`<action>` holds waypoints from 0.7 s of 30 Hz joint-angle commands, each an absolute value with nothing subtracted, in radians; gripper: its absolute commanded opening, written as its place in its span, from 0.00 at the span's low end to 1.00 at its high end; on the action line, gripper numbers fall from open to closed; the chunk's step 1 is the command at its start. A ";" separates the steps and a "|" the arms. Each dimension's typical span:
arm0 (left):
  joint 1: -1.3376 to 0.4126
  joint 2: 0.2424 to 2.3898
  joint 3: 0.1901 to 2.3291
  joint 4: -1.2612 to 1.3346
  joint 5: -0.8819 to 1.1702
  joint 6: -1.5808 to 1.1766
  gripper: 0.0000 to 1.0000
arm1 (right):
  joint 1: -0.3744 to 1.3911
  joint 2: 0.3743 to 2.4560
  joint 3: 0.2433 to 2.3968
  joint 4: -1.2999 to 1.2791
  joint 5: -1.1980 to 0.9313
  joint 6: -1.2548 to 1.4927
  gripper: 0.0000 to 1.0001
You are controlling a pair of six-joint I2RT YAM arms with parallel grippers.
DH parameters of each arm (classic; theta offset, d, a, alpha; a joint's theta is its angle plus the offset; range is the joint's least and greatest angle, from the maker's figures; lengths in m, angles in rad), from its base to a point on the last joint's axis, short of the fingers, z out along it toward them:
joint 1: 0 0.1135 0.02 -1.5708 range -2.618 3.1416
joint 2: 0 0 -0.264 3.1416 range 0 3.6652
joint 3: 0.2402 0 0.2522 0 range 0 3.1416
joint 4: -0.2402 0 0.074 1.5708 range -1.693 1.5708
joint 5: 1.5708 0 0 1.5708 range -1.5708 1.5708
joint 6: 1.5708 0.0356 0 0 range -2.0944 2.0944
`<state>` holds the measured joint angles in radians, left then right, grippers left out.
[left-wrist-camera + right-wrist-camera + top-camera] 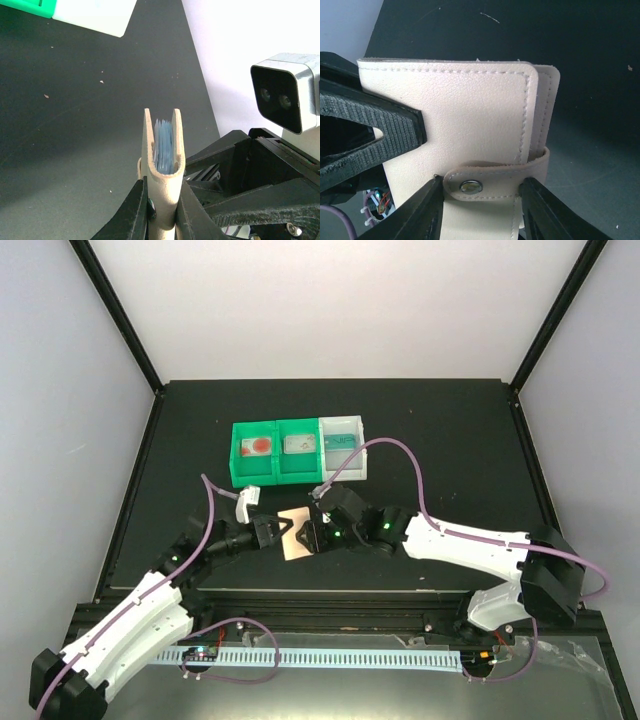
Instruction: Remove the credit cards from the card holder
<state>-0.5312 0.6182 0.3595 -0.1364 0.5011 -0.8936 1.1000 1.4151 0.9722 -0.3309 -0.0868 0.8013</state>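
The tan card holder (296, 534) is held upright off the black table between both arms. My left gripper (162, 212) is shut on its lower spine. In the left wrist view the card holder (165, 185) shows edge-on, and the blue edges of the credit cards (164, 145) sit packed in its pocket. The right wrist view faces the card holder's flat side (470, 115), where a snapped side tab (495, 182) wraps round the edge. My right gripper (480, 210) is open, one fingertip (427, 210) at each end of that tab. The left gripper's ribbed finger (370, 135) presses the face.
A green-and-white three-compartment tray (298, 450) stands behind the grippers, with small items in each bin; its corner (95, 15) shows in the left wrist view. The right arm's wrist camera (285, 95) is close on the right. White walls enclose the black table (450, 460).
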 commanded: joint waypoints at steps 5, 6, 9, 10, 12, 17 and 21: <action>-0.539 0.611 0.392 -0.051 0.605 -0.934 0.02 | 1.100 1.454 0.985 -0.390 0.025 0.770 0.41; -0.540 0.617 0.395 -0.050 0.612 -0.938 0.01 | 1.099 1.458 0.987 -0.394 0.027 0.767 0.40; -0.539 0.628 0.396 -0.060 0.608 -0.940 0.02 | 1.099 1.460 0.983 -0.397 0.035 0.766 0.37; -0.540 0.632 0.394 -0.062 0.605 -0.939 0.01 | 1.100 1.458 0.979 -0.395 0.039 0.767 0.36; -0.539 0.640 0.389 -0.061 0.603 -0.937 0.02 | 1.100 1.458 0.977 -0.396 0.043 0.762 0.36; -0.539 0.655 0.366 -0.022 0.607 -0.958 0.02 | 1.100 1.458 0.977 -0.419 0.067 0.753 0.28; -0.541 0.669 0.370 -0.028 0.615 -0.948 0.02 | 1.099 1.454 0.962 -0.424 0.085 0.755 0.24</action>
<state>-0.5312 0.6727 0.3489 -0.1181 0.5007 -0.9245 1.1110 1.4372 0.9829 -0.3710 -0.0303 0.7620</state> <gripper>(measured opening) 0.107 0.255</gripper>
